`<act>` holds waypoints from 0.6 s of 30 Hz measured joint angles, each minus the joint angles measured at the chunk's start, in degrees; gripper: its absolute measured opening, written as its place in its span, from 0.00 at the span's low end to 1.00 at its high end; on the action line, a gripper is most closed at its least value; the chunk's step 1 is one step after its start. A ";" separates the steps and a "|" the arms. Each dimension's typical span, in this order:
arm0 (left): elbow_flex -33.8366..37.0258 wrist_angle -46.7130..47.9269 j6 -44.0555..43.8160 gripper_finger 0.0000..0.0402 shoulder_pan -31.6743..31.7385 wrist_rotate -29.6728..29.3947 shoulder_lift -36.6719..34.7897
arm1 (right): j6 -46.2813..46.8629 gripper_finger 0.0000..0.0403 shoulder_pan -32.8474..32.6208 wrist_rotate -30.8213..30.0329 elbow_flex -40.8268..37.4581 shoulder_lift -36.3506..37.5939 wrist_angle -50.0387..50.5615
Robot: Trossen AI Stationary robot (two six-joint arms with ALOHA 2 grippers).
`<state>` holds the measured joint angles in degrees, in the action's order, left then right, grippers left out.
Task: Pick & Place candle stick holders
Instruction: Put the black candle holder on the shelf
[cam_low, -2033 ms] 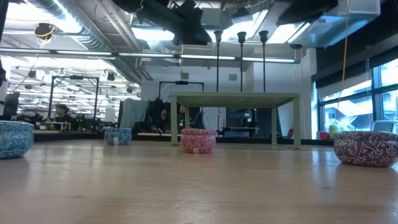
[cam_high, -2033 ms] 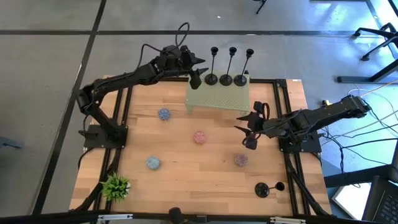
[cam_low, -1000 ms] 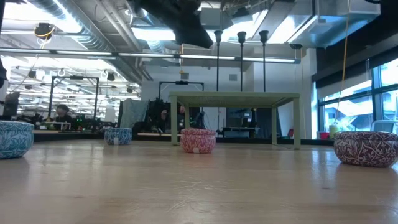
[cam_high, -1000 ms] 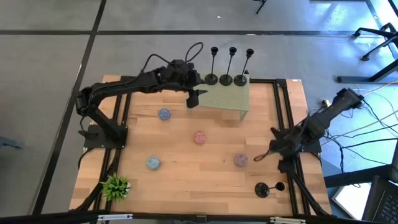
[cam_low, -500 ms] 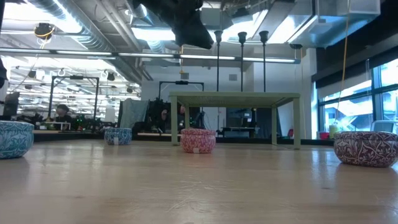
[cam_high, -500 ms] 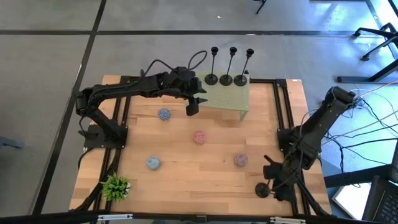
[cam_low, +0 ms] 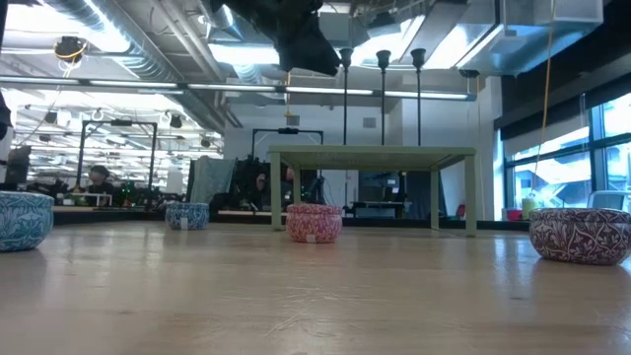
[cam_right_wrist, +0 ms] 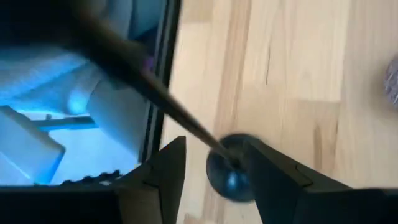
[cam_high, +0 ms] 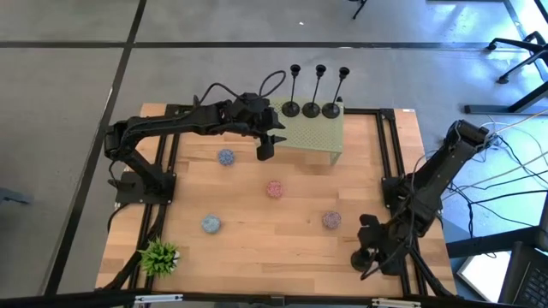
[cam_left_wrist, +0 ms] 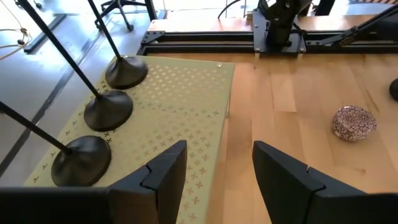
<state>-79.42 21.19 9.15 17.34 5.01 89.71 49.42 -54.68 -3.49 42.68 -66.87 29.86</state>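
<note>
Three black candle stick holders stand by their round bases (cam_high: 311,109) in a row on the far part of a pale green stand (cam_high: 308,137); they also show in the left wrist view (cam_left_wrist: 109,111) and the low view (cam_low: 383,89). My left gripper (cam_high: 265,147) (cam_left_wrist: 219,149) hangs open and empty over the stand's left end. The fourth holder (cam_high: 359,262) stands on the table at the near right corner. My right gripper (cam_high: 370,250) (cam_right_wrist: 216,146) is open right above it, one finger on each side of its base (cam_right_wrist: 229,173) and stem (cam_right_wrist: 155,87). Whether they touch it, I cannot tell.
Four small patterned bowls sit on the wooden table: blue (cam_high: 225,157), pink (cam_high: 274,189), blue (cam_high: 211,224), maroon (cam_high: 331,220). A small green plant (cam_high: 159,257) stands at the near left corner. Black rails (cam_high: 390,171) run along the right side.
My right gripper has swung from beside the maroon bowl toward the table's near edge and gone down over the fourth holder. My left gripper has drawn a little toward the near edge, away from the three holders. No holder has moved.
</note>
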 joint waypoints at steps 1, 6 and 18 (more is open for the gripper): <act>0.00 0.02 0.01 0.45 -0.01 -0.01 0.00 | -0.46 0.41 -0.15 -0.48 0.00 0.00 0.97; 0.00 0.02 0.46 0.45 -0.01 -0.04 0.00 | -1.66 0.39 -1.10 -4.91 -0.11 -0.04 1.26; 0.00 0.02 0.59 0.45 -0.01 -0.04 0.00 | -3.58 0.22 -2.10 -7.49 -0.02 -0.02 0.30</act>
<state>-79.42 21.21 9.74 17.32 4.97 89.71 45.84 -56.77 -10.98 42.65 -66.89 30.15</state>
